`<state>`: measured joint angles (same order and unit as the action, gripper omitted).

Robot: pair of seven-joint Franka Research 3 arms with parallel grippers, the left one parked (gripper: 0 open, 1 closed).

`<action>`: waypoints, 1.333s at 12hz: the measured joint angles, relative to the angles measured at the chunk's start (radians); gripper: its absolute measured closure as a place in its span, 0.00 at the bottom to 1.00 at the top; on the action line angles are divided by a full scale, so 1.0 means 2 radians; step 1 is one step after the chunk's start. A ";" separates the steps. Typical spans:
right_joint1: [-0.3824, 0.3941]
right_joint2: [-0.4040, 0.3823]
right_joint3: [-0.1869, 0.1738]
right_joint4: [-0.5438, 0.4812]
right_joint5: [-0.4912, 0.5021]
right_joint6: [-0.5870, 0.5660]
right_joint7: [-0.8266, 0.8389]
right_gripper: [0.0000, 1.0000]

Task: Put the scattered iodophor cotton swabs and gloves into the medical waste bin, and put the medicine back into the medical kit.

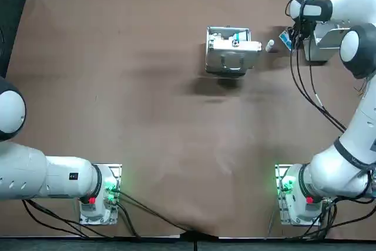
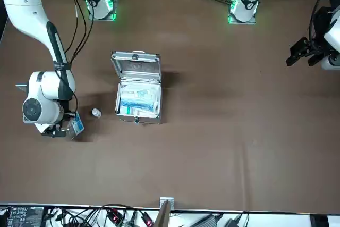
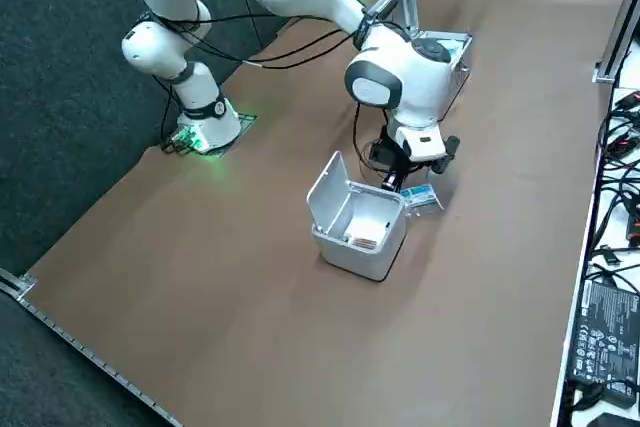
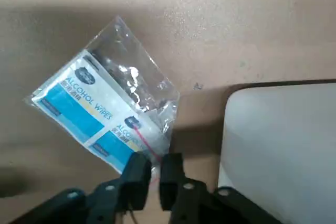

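Note:
My right gripper is shut on a corner of a clear swab packet with blue "alcohol" labels, held just above the brown table. The white waste bin stands right beside it with its lid up; something small and brownish lies inside. In the top view the packet hangs between a small white medicine bottle and the bin, which my arm partly hides. The silver medical kit lies open near the bottle, with blue-and-white packs inside. No gloves show.
The kit's raised lid faces the arm bases. Cables and a table rail run along the far edge behind the bin. The bin's white rim is close beside the fingers.

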<state>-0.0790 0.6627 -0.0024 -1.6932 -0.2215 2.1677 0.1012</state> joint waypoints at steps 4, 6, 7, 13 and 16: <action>0.000 0.000 0.000 0.000 0.000 0.000 0.000 0.90; 0.000 0.000 0.000 0.000 0.000 0.000 0.000 0.94; 0.000 0.000 0.000 0.000 0.000 0.000 0.000 0.96; 0.002 -0.003 0.003 0.017 0.002 -0.003 0.000 0.99; 0.003 -0.012 0.005 0.036 0.024 -0.032 0.001 0.99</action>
<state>-0.0727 0.6379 0.0079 -1.6213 -0.1733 2.1040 0.1022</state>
